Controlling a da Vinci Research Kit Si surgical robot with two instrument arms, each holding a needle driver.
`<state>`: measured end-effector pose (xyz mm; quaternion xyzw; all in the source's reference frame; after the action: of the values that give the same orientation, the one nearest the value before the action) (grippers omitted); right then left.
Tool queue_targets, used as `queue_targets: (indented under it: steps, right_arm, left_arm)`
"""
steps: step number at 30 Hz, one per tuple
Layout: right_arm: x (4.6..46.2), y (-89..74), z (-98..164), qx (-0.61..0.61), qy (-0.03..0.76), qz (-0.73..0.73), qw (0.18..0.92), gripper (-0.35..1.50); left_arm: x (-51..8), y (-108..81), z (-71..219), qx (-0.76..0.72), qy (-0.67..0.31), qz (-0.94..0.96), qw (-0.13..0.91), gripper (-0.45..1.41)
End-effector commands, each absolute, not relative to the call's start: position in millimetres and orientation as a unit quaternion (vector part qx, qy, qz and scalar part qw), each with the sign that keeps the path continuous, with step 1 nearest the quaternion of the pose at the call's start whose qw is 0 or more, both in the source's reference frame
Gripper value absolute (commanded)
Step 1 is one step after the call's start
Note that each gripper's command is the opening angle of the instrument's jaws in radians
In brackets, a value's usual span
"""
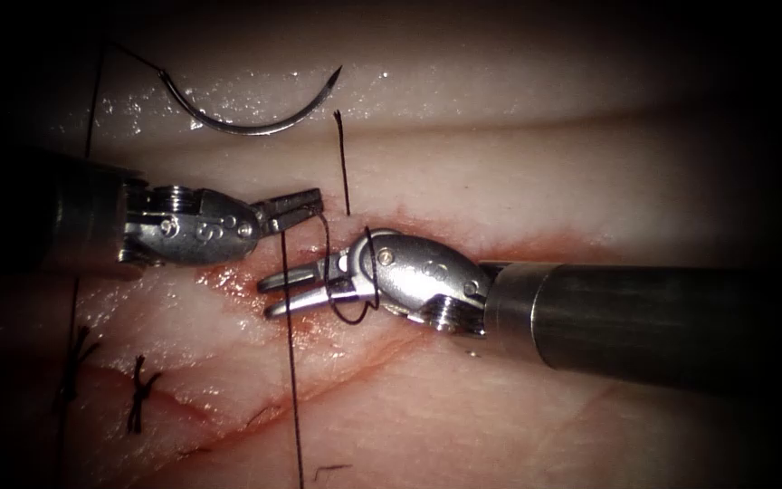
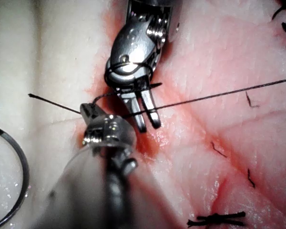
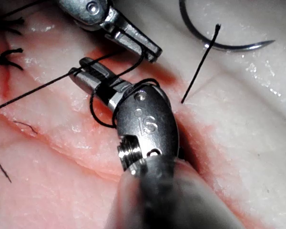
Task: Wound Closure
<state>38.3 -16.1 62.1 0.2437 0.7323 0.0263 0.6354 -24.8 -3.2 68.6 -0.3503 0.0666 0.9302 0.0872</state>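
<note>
the curved needle (image 1: 251, 113) lies loose on the pale tissue (image 1: 518, 163) toward its far edge, clear of the cut and held by neither tool, with its point up and to the right and the thread (image 1: 295, 389) running off its blunt left end. the left arm's tool (image 1: 293, 210) comes in from the left over the cut (image 1: 228, 281), and its jaws are pressed together on the thread at their tips. from there the thread curves down and wraps in a loop around the neck of the right arm's tool (image 1: 284, 294), just behind its jaws. those jaws stand slightly apart and hold nothing, though a long straight strand crosses between or just over them and runs on to the near edge of the tissue. a short free end of thread (image 1: 342, 163) stands up out of the tissue just above the right arm's tool, on the far side of the cut. red fluid (image 1: 554, 246) stains the cut around both tools. two tied stitches (image 1: 142, 398) with dark knots sit across the cut near the tissue's near left corner, and a cut end of thread (image 1: 329, 470) lies by the near edge.
</note>
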Motion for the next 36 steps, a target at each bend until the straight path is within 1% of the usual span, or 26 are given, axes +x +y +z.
queue_targets:
  steps: [1,8,12,14,15,16,18,21,23,25,28,36]
  right_arm:
    - [38.6,-15.7,62.3,0.243,0.732,0.028,0.636,-0.03]
    - [38.4,-15.7,62.2,0.243,0.732,0.028,0.636,-0.05]
    - [38.5,-15.7,62.1,0.248,0.752,0.039,0.610,-0.01]
    - [38.5,-15.6,62.1,0.251,0.773,0.058,0.579,0.09]
    - [38.6,-15.6,62.2,0.252,0.790,0.077,0.554,0.20]
    - [38.5,-15.5,62.2,0.249,0.795,0.086,0.547,0.34]
    - [38.4,-15.4,62.2,0.241,0.810,0.105,0.524,0.47]
    - [38.4,-15.2,62.3,0.234,0.809,0.120,0.525,0.74]
    - [38.3,-14.8,62.6,0.224,0.810,0.138,0.525,0.86]
    - [38.3,-14.4,62.8,0.212,0.809,0.153,0.527,0.88]
    - [38.1,-13.6,63.5,0.170,0.790,0.200,0.553,0.91]
    - [37.6,-12.0,64.4,0.103,0.735,0.250,0.621,0.91]
  left_arm:
    - [-25.1,-3.5,69.4,-0.349,0.064,0.930,0.095,-0.45]
    - [-24.0,-3.9,69.1,-0.336,0.063,0.932,0.116,-0.45]
    - [-24.2,-3.7,69.4,-0.336,0.062,0.932,0.122,-0.45]
    - [-24.4,-3.8,69.9,-0.336,0.062,0.931,0.130,-0.45]
    - [-24.5,-4.0,70.4,-0.336,0.062,0.930,0.135,-0.45]
    - [-24.6,-4.1,70.6,-0.335,0.063,0.930,0.138,-0.45]
    - [-24.5,-4.4,71.3,-0.336,0.061,0.928,0.146,-0.45]
    - [-24.3,-4.8,72.0,-0.338,0.060,0.927,0.154,-0.45]
    - [-24.2,-4.9,72.3,-0.338,0.060,0.926,0.158,-0.45]
    - [-24.3,-5.0,72.3,-0.338,0.059,0.925,0.161,-0.45]
    - [-24.4,-5.5,72.2,-0.337,0.058,0.925,0.167,-0.45]
    - [-25.4,-6.9,71.3,-0.338,0.063,0.921,0.180,-0.45]
